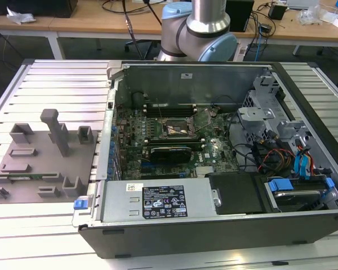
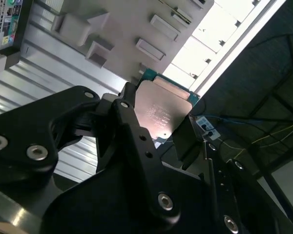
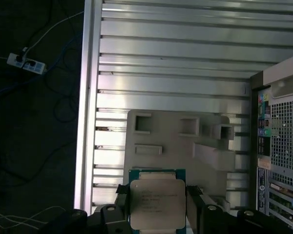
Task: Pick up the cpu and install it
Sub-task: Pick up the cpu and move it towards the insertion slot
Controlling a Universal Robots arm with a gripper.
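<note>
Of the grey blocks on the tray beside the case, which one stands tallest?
The slim post with a wider cap, near the tray's middle; the other blocks are low and squat.

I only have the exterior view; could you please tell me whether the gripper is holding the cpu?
Observer: Yes. In both wrist views the gripper is shut on the cpu, with a finger on each of two opposite edges.
Operator: Thank you. Which face of it shows to the wrist cameras?
Observer: Its silvery top, with a thin green rim showing along the edge.
Operator: And what lies beyond it?
Observer: In the first wrist view, the grey fixture on the slatted table, with the case off to one side.
</note>
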